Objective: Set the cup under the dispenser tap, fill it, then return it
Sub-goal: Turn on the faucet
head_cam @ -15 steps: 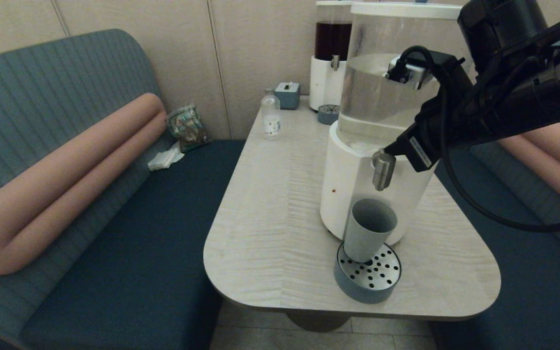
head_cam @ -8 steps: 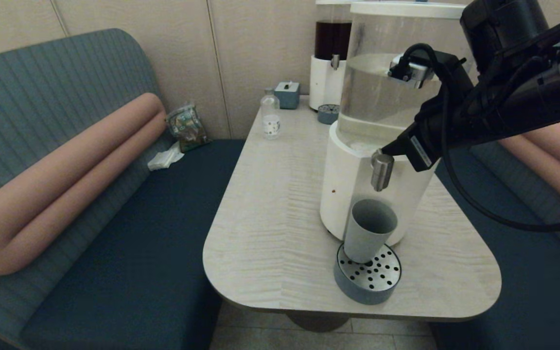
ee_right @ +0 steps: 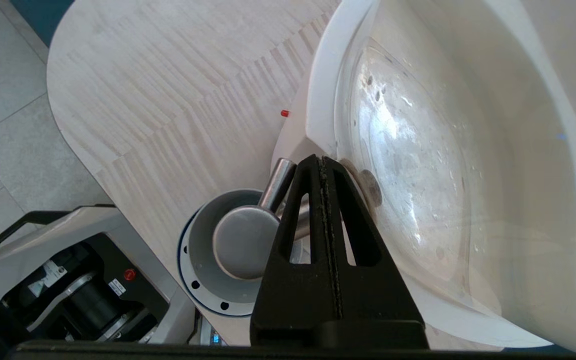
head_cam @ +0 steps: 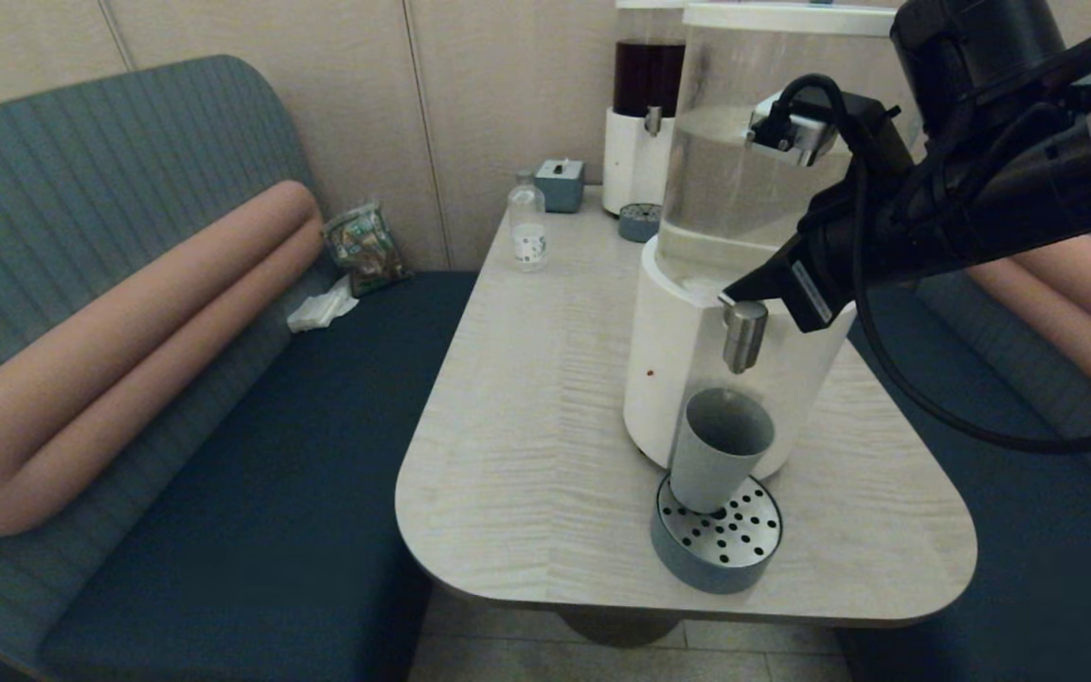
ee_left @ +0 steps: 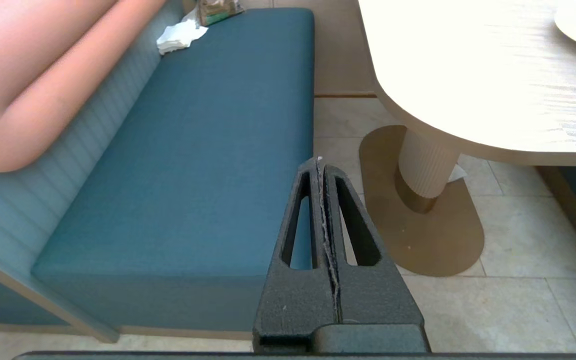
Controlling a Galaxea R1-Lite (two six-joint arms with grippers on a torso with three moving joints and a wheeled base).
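Observation:
The grey-blue cup (head_cam: 721, 450) stands upright on the round perforated drip tray (head_cam: 730, 554), right below the steel dispenser tap (head_cam: 744, 337) of the big white-based dispenser (head_cam: 673, 365). My right gripper (head_cam: 733, 290) is shut with nothing held, its tips at the top of the tap's knob. In the right wrist view the right gripper (ee_right: 321, 160) lies beside the round knob (ee_right: 243, 242), which hides most of the cup's inside (ee_right: 202, 246). No stream shows below the spout. My left gripper (ee_left: 319, 161) is shut and empty, low beside the bench, out of the head view.
At the far end of the table (head_cam: 527, 398) stand a small clear bottle (head_cam: 527, 227), a little grey box (head_cam: 560, 183) and the dark-red-liquid dispenser (head_cam: 645, 114) with its own tray (head_cam: 638, 223). Blue benches flank the table. The table's pedestal (ee_left: 425, 167) shows in the left wrist view.
My right gripper has slid left, from beside the tap's knob to over its top. The cup and tray have not moved.

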